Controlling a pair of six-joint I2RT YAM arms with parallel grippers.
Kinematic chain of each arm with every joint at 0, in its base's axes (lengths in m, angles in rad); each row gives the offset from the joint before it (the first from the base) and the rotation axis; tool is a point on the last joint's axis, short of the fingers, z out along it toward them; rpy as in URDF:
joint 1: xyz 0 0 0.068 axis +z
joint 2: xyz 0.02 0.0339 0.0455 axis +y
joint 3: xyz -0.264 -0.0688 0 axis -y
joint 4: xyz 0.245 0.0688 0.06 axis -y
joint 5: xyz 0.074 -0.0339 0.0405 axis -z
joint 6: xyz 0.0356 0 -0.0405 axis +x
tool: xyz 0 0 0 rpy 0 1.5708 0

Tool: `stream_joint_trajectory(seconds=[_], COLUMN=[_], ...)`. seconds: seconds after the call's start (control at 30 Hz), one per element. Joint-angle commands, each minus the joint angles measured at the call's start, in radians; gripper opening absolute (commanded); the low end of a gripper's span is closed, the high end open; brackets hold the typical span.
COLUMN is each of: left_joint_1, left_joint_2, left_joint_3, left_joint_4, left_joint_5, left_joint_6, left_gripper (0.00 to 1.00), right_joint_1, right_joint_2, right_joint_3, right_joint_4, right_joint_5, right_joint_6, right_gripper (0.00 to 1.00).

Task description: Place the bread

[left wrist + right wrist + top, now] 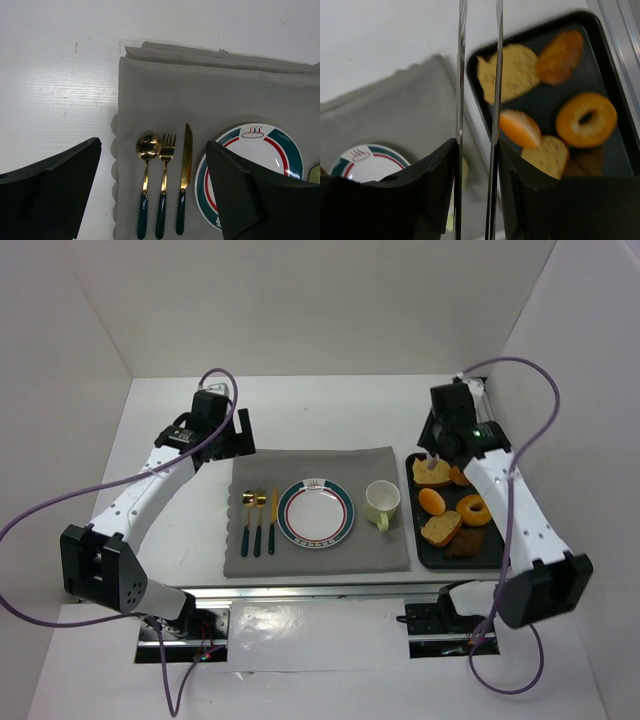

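While our right hand (pixel 437 452) grips the tongs (pixel 461 75) above the tray (pixel 547 100) at right, we must pinch bread (pixel 515 72) next; our left hand (pixel 152 150) gapes wide.

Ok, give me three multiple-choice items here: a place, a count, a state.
1. The cup sits: A on the tray; B left of the plate; C between plate and tray.
2. Cutlery pieces on the mat: A two; B three; C five.
3. The right gripper is: A shut on metal tongs; B open, empty; C shut on the cup.
Answers: C, the cup stands right of the plate, left of the tray. B, spoon, fork, knife. A, its fingers press the tongs' two strips.
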Motion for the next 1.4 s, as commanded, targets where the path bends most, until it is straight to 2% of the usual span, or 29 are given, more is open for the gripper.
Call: stream_joint_trajectory(seconds=[0.0,0.1,0.13,0.2,0.27,0.63,0.97,1.17,1.27,1.37], left_joint_1=[-0.009,-0.009,-0.009,-0.009,-0.018,-0.027,-0.046,-0.055,-0.064,-0.064], left_joint_2=[-0.029,-0.020,-0.020,-0.020,-0.011,0.008,0.026,0.048,0.048,0.048], left_joint_3=[-0.008,-0.017,-0.017,-0.026,-0.026,-0.036,-0.036,-0.026,-0.026,-0.026], left_joint_4=[0.023,0.023,0.023,0.032,0.032,0.032,0.032,0.032,0.032,0.032], left_joint_5=[0.030,0.030,0.030,0.059,0.069,0.087,0.087,0.098,0.098,0.098], left_joint_6=[-0.003,-0.003,-0.003,-0.003,0.006,0.006,0.006,0.006,0.006,0.006], left_gripper=[1.00,1.00,1.00,0.98,0.95,0.97,0.97,0.97,0.97,0.97], right_joint_1=[-0.016,-0.062,-0.076,-0.131,-0.162,-0.321,-0.351,-0.363,-0.372,-0.372], right_joint_2=[-0.121,-0.206,-0.218,-0.227,-0.199,-0.125,-0.062,-0.043,-0.054,-0.074], right_joint_3=[-0.075,-0.109,-0.136,-0.164,-0.185,-0.205,-0.254,-0.290,-0.300,-0.281], right_joint_4=[-0.259,-0.344,-0.344,-0.344,-0.315,-0.100,0.027,0.047,0.060,0.050], right_joint_5=[0.068,0.068,0.059,0.031,-0.004,-0.133,-0.181,-0.190,-0.181,-0.158], right_joint_6=[0.139,0.218,0.218,0.202,0.175,0.034,0.014,0.034,0.043,0.043], right_gripper=[0.45,0.48,0.52,0.53,0.55,0.58,0.58,0.58,0.45,0.26])
